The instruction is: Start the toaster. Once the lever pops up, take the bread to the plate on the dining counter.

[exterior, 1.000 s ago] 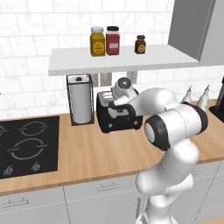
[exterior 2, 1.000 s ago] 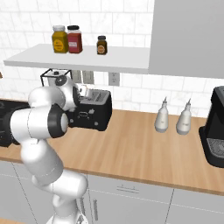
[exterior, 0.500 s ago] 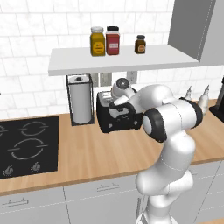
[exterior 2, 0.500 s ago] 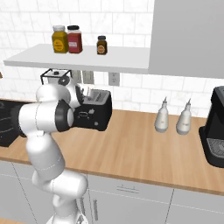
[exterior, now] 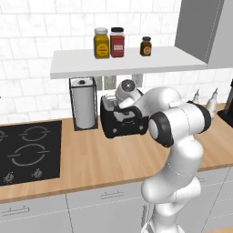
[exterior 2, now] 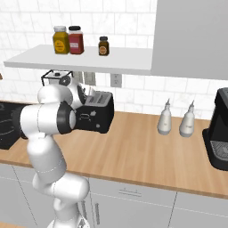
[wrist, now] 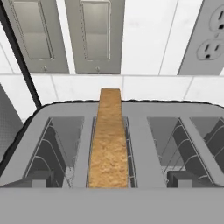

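The black toaster [exterior: 124,127] stands on the wood worktop against the tiled wall, also seen as the toaster [exterior 2: 95,116]. In the hand view I look down into the toaster's grey top [wrist: 144,131] with its several slots. The bread [wrist: 108,140], a tan slice, stands on edge in the second slot from the left and sticks up above it. My gripper [wrist: 113,179] is open just above the toaster, one fingertip on each side of the bread, touching nothing. From the base, the gripper [exterior: 122,113] hangs over the toaster's top. The plate and the dining counter are out of view.
A paper towel holder [exterior: 84,103] stands left of the toaster, and a black cooktop [exterior: 27,150] lies further left. A shelf [exterior: 123,63] with three jars hangs right above. Two bottles [exterior 2: 176,121] and a black coffee machine [exterior 2: 220,129] stand to the right. Wall sockets [wrist: 210,43] sit behind the toaster.
The arm's elbow has shifted slightly toward the toaster. The hand stays over the toaster's top with the gripper open throughout.
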